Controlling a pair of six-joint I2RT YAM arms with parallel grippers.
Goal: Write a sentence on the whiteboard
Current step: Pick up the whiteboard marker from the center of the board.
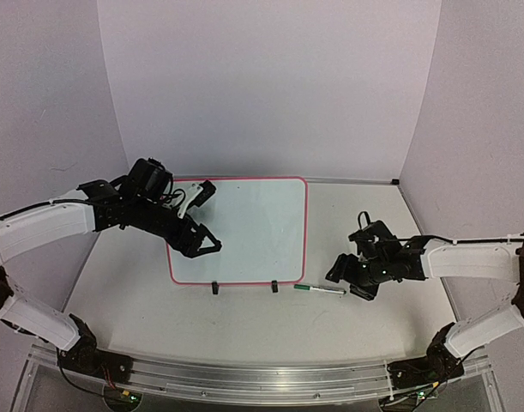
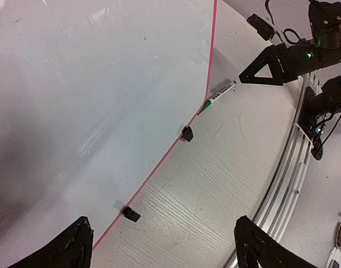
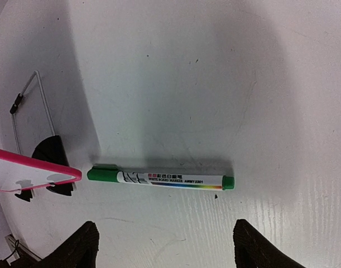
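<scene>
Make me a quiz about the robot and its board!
1. True or false: the board already has green writing on it.
2. Where is the marker? A. On top of the board. B. On the table beside the board's corner. C. Pinched in a claw.
3. Which claw hangs over the marker, and is it open or shut?
Key: 1. False, the board looks blank. 2. B. 3. The right claw, and it is open.
</scene>
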